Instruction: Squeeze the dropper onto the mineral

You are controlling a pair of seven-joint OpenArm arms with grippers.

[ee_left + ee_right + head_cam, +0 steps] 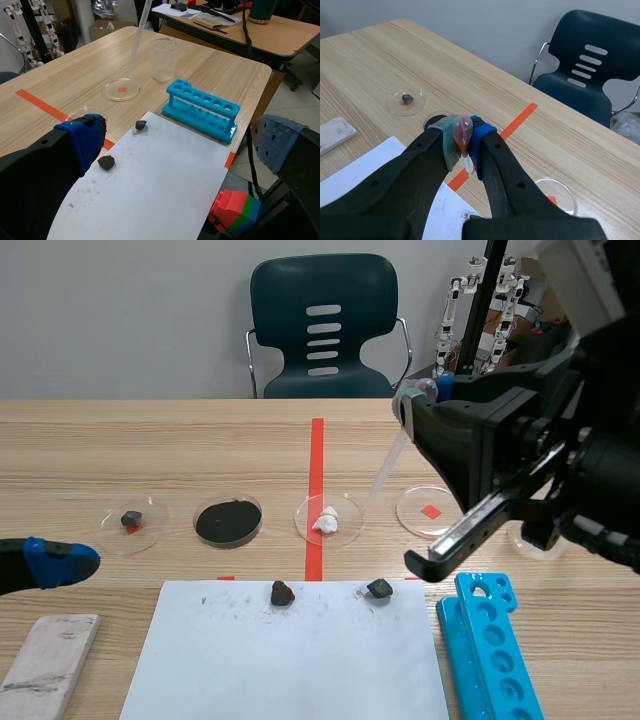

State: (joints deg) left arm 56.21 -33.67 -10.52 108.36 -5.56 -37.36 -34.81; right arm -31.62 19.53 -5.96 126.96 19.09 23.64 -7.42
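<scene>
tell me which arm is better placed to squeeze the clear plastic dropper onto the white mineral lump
Right. The right gripper is shut on the clear plastic dropper, tip angled down near the white mineral lump. The left gripper is open, far off, holding nothing.

Both arms (520,440) matte black, blocky shells. Blue dotted pads (82,142) on the left gripper (180,142); the right gripper (464,142) carries one grey-green pad (448,145), one blue.
</scene>
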